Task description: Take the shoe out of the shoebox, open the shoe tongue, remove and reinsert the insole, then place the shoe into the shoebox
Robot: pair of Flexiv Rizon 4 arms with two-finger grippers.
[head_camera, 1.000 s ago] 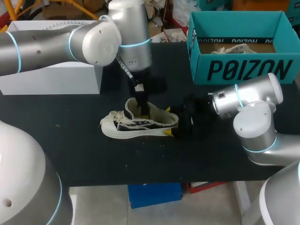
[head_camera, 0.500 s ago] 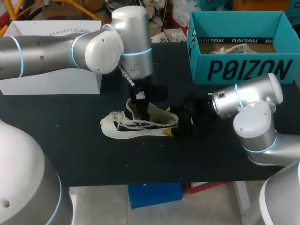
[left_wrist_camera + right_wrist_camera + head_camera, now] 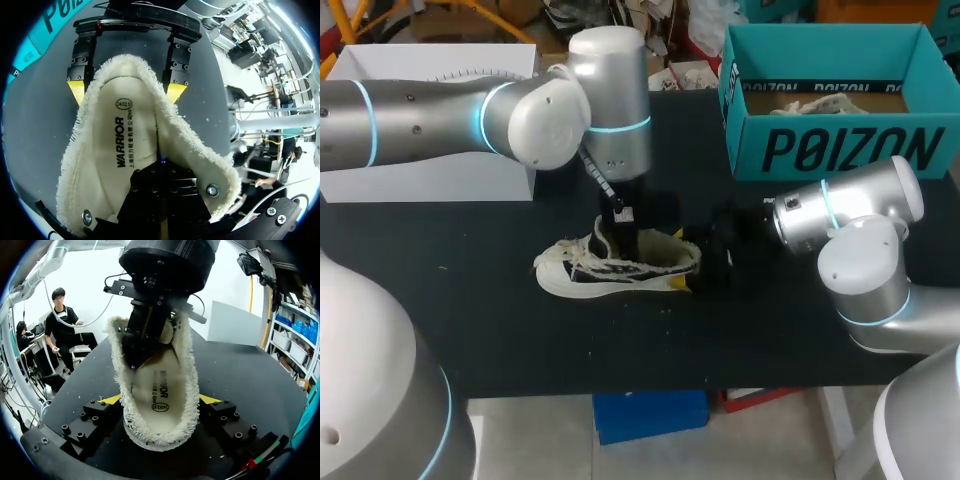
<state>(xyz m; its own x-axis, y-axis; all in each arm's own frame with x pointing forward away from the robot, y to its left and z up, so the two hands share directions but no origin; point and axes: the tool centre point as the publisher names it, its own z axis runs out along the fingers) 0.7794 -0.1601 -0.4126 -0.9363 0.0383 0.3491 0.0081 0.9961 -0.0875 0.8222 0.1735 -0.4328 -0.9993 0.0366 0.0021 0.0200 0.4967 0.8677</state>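
The bench has a black, matt top that fills most of the head view, its straight front edge nearest the camera. Small pale specks lie scattered over the dark surface, and they show in the left wrist view as well. At the far left of it stands a plain white box, its front face in shade. The light is even, and shadows on the bench are soft.

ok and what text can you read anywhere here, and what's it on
"POIZON": black letters on the teal shoebox's front wall.
"WARRIOR": printed on the insole inside the shoe.
"240(2.5)": stamped at the insole's heel end.
Line of small characters beside "WARRIOR": too small to read.
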